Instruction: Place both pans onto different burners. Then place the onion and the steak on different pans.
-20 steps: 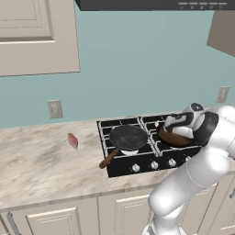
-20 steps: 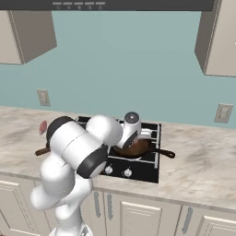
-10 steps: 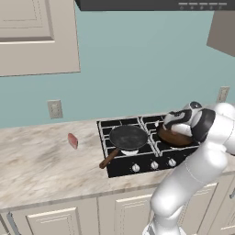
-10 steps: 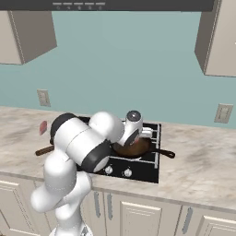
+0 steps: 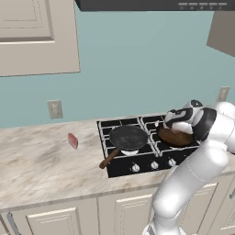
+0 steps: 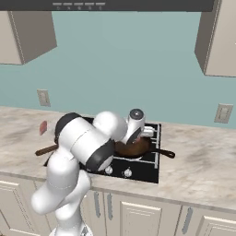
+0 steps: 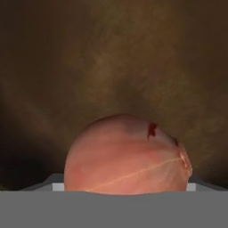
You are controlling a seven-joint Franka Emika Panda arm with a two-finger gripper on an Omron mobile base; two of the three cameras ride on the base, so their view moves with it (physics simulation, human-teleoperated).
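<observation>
The black pan [image 5: 128, 137] with its brown wooden handle [image 5: 109, 159] sits on the front left burner of the cooktop [image 5: 120, 170]. On the front right burner rests the reddish-brown pan [image 5: 176, 137] [image 6: 133, 148]. My gripper [image 5: 173, 121] [image 6: 139, 136] hangs just over this pan, pointing down into it. In the hand view the pinkish onion [image 7: 127, 156] sits between the jaws, hiding the tips, with the pan's brown inside [image 7: 111, 58] behind it. The pinkish steak [image 5: 72, 140] [image 6: 43, 127] lies on the counter left of the cooktop.
A marbled counter [image 5: 41, 170] runs to both sides of the cooktop, with wall outlets [image 5: 55, 109] [image 6: 223, 113] above it. The reddish pan's dark handle [image 6: 164, 152] sticks out to the right. Upper cabinets [image 5: 36, 36] and a range hood [image 6: 133, 5] hang overhead.
The hand with the onion has edged a little up and to the right over the reddish-brown pan, and the elbow has swung. The pans and steak have stayed put.
</observation>
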